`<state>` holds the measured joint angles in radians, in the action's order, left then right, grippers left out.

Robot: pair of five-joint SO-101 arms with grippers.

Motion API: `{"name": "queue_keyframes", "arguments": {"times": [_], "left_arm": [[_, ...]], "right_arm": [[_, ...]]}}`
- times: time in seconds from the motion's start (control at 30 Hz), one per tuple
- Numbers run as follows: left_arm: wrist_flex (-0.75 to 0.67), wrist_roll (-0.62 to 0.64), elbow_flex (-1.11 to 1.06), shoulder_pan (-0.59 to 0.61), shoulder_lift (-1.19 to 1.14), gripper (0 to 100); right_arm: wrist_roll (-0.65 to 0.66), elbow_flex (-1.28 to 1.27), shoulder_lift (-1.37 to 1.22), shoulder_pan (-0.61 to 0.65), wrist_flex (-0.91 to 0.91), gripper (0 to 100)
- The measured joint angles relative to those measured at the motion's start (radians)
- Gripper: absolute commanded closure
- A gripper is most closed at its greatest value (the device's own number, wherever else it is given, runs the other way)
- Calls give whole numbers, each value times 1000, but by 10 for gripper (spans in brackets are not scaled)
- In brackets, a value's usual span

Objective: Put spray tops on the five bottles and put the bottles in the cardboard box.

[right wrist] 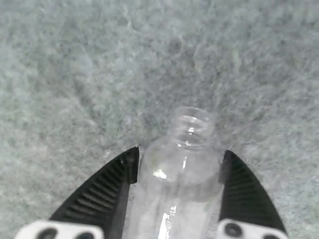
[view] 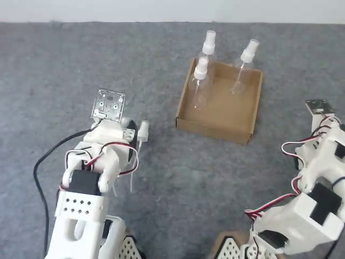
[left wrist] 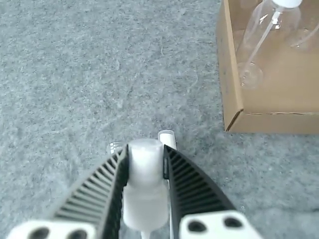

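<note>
The left jaws are clenching a white spray top (left wrist: 145, 167) by its sides, over the grey surface (view: 64, 65). The right jaws are closing on an uncapped clear bottle (right wrist: 185, 169) just below its threaded neck. Farther out, the cardboard box (view: 214, 127) is sitting on the surface and holding three capped bottles (view: 200, 86) upright.

three bottles (view: 200, 82) stand in the box (view: 215, 123) on the worktop (view: 64, 59); the left gripper (left wrist: 144, 149) has a spray top (left wrist: 145, 199) left of the box, and the right gripper (right wrist: 182, 155) is closing on a fourth bottle (right wrist: 185, 174) right of it.
</note>
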<state>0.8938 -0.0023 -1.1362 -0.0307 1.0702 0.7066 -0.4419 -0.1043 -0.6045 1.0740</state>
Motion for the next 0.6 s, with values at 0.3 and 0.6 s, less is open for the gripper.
{"name": "queue_keyframes", "arguments": {"times": [0.3, 0.6], "left_arm": [[0, 0, 0, 0, 0, 990], [100, -2, 233, 0, 3, 990]], "right_arm": [[-3, 37, 38, 17, 55, 964], [-176, 109, 460, 321, 275, 966]]}}
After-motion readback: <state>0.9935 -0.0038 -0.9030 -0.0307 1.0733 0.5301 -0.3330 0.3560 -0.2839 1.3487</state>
